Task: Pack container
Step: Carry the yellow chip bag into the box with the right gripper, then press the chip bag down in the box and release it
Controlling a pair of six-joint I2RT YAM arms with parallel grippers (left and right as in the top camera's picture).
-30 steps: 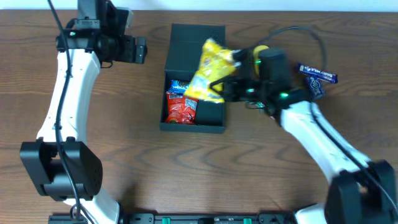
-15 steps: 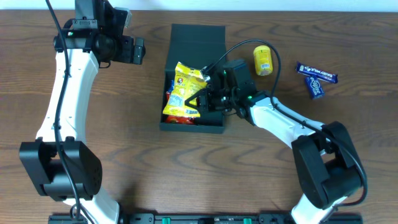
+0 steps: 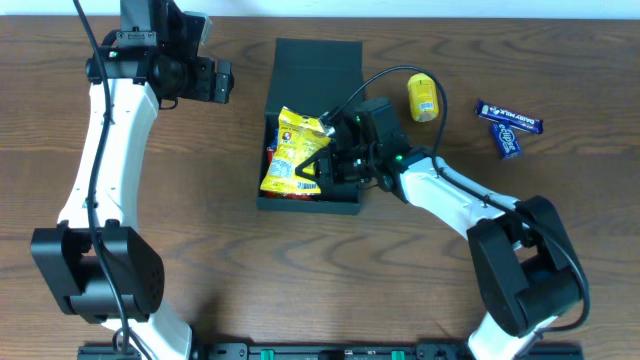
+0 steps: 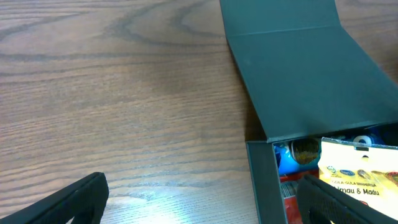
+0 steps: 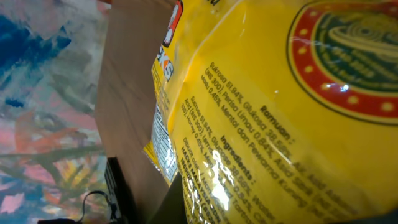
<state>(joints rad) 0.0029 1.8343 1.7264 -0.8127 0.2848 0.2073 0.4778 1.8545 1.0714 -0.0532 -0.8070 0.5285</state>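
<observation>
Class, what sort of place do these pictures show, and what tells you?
Probably a robotics lab workbench: a white left robot arm and a white right robot arm at a brown wood-grain table, with a yellow snack packet held at a dark rectangular cardboard box.

A yellow snack packet [image 3: 293, 150] sits right at the right gripper [image 3: 325, 163], its printed face turned up. Behind that gripper, off past its wrist, a small yellow tub [image 3: 424, 97] lies on its side on the wooden table [image 3: 200, 250]. Farther out the same way, well apart from the gripper, two blue wrapped bars [image 3: 508, 120] lie close together.
</observation>
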